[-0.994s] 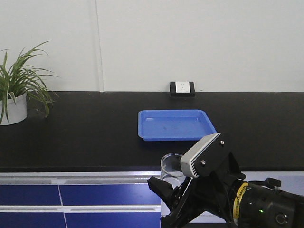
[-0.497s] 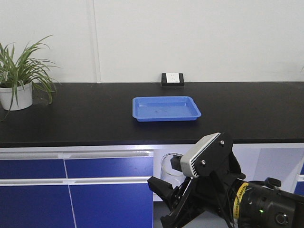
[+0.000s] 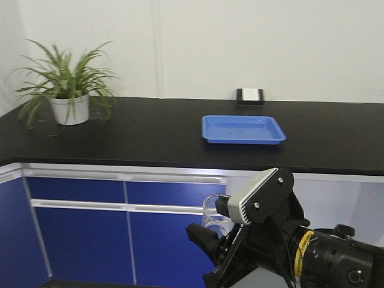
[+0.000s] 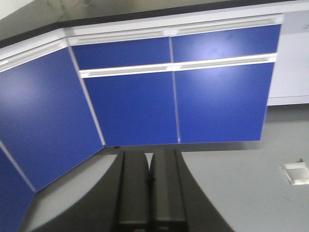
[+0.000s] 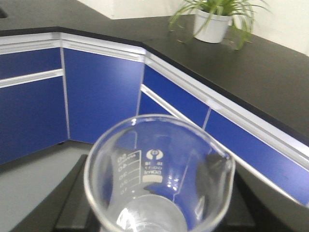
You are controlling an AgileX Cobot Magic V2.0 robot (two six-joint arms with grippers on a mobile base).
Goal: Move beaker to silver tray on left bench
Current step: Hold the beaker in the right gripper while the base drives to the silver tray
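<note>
1. In the front view the black worktop (image 3: 150, 132) has drawn back and swung right within the last second. The blue tray (image 3: 243, 129), which sat just above the beaker (image 3: 215, 210), is now well above it and to its right, and the potted plant (image 3: 69, 90) lies far left of the tray.
2. Judged from this, the base is backing off and turning left to carry the beaker. The silver tray is not in view yet.
3. The right gripper (image 3: 217, 227) stays pinched on the beaker, low in front of the cabinets below the blue tray.
4. The beaker stands upright, its long axis vertical and its mouth up; it looks empty.
5. The left gripper (image 4: 150, 179) has its fingers pressed together on nothing.
</note>
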